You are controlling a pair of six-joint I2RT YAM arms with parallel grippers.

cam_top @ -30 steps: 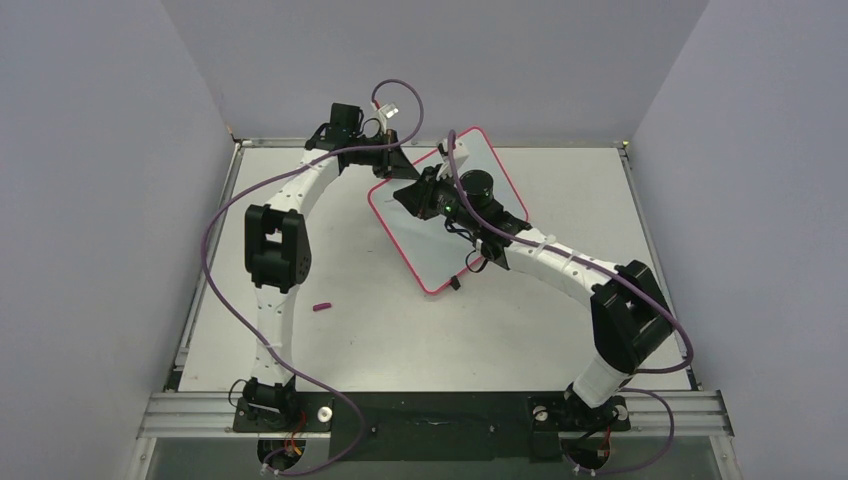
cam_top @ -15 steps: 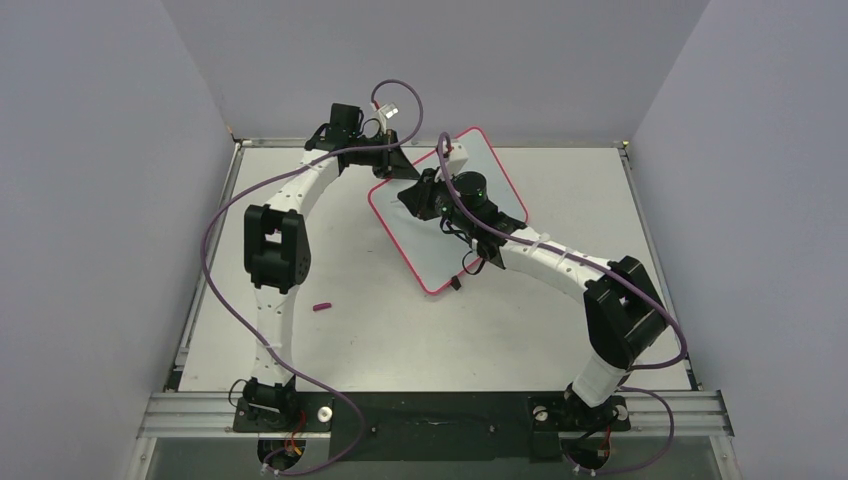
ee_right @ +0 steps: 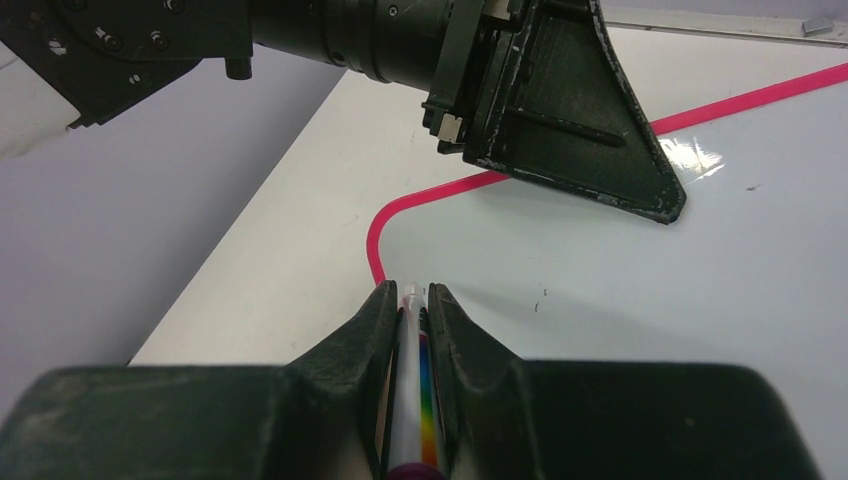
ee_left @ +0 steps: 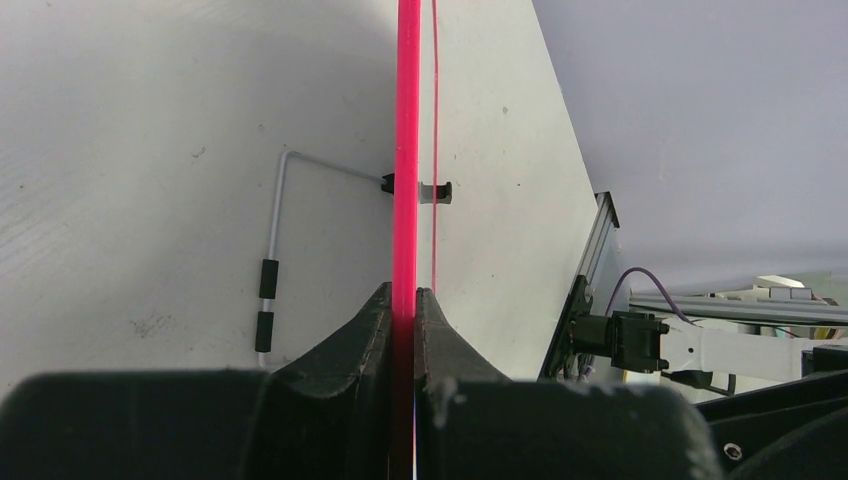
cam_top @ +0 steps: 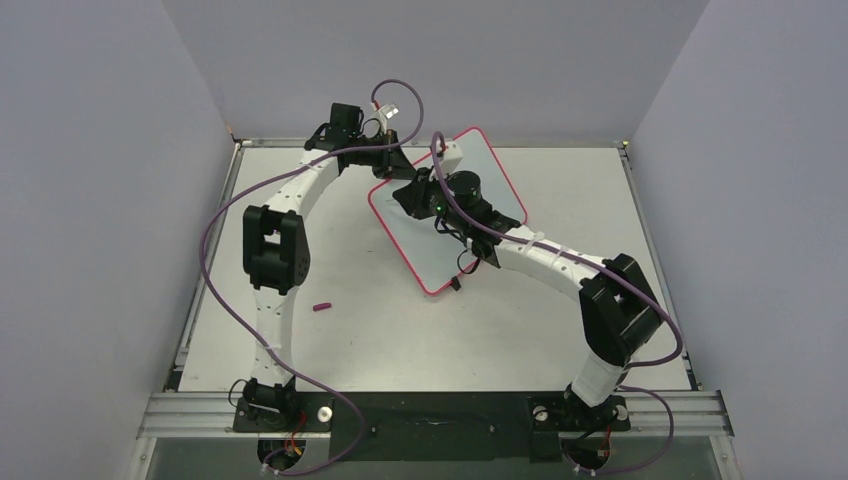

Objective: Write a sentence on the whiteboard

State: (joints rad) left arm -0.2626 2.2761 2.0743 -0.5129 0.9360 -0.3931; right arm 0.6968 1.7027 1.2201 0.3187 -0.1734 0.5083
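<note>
The whiteboard [cam_top: 430,255], white with a thin red-pink rim, stands tilted at the table's back middle. My left gripper [cam_top: 400,168] is shut on its rim at the upper left edge; the left wrist view shows the rim [ee_left: 406,150] edge-on between the closed jaws of that gripper [ee_left: 403,292]. My right gripper [ee_right: 410,290] is shut on a marker pen [ee_right: 410,400], white with a rainbow stripe, whose tip sits at the board's rounded left corner [ee_right: 378,240]. The sentence is out of view; the board face [ee_right: 650,300] shows only tiny dark specks.
A small purple cap [cam_top: 321,307] lies on the table left of the board. A bent wire stand [ee_left: 275,220] hangs off the board's back. Grey walls close in on the left, right and rear. The left gripper's finger [ee_right: 570,130] rests on the board just above the pen.
My right wrist has shifted a little left along the board toward its left corner, its elbow following. The left arm and board have stayed still.
</note>
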